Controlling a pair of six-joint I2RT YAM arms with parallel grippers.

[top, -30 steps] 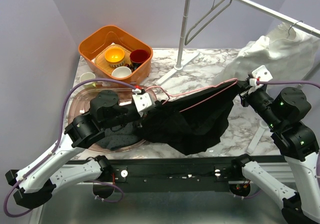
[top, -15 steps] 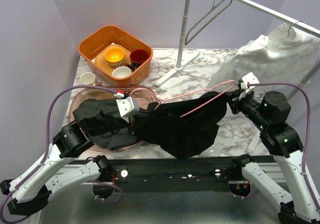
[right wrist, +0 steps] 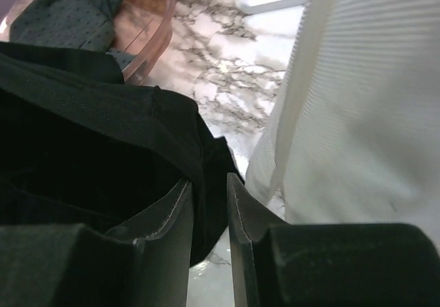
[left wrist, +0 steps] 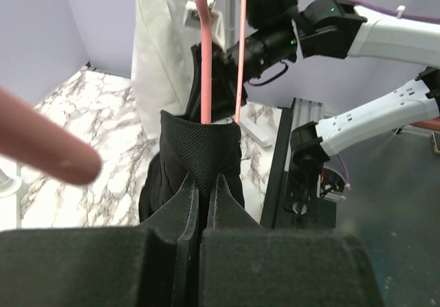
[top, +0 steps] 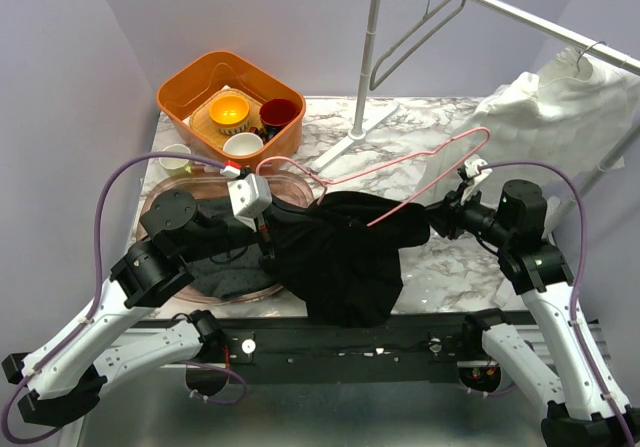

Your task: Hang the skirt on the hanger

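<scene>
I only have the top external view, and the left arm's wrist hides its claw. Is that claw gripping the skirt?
Observer: Yes. In the left wrist view the left claw is shut on a raised fold of the black skirt.
Operator: Is the hanger in that fold?
Observer: Two bars of the pink hanger come down and disappear behind the fold's top edge, just above the claw.
Operator: And the right claw?
Observer: In the right wrist view the right claw has its jaws slightly apart, with skirt fabric lying in the gap.
</scene>
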